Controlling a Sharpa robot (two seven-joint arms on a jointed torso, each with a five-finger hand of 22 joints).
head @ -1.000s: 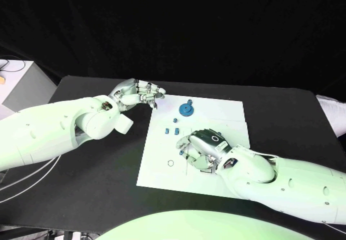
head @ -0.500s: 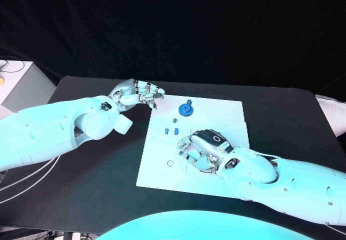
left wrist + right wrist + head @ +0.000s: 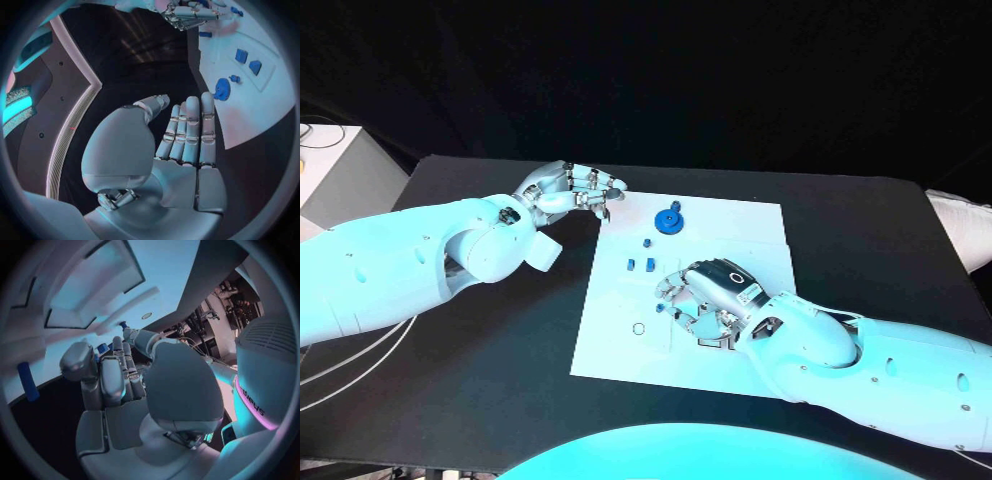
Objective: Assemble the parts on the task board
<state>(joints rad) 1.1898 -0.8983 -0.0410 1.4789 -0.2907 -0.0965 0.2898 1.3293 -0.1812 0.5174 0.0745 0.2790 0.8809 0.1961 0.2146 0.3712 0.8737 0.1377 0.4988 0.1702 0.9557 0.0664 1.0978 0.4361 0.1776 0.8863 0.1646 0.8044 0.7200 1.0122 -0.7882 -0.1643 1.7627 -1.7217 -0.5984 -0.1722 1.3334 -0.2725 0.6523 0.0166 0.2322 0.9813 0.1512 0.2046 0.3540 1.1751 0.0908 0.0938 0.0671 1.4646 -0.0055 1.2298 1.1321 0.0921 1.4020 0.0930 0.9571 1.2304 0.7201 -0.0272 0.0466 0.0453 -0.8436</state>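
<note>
The white task board [image 3: 733,225] lies in the middle of the black table [image 3: 488,330], its long sides running near to far. On its far part sits a round blue part [image 3: 671,219], and nearer than that three small blue parts [image 3: 642,263] lie close together left of the board's middle.

The right hand [image 3: 708,297] is over the near half of the board, knuckles up, fingers curled downward toward the surface beside the dark-outlined recess [image 3: 715,343]. In the right wrist view a small blue piece [image 3: 103,348] shows at the fingertips [image 3: 116,344], but whether it is pinched or merely lies beyond them cannot be told.

The left hand [image 3: 570,189] hovers off the board's far left corner, over bare table, fingers bent loosely together, grasping nothing; the left wrist view shows its palm [image 3: 181,165] empty with the fingers side by side.

Bare board lies to the left of the right hand, and open table stretches left of the board under the left arm.

Against a second ago, both hands and all parts sit much as they did.
</note>
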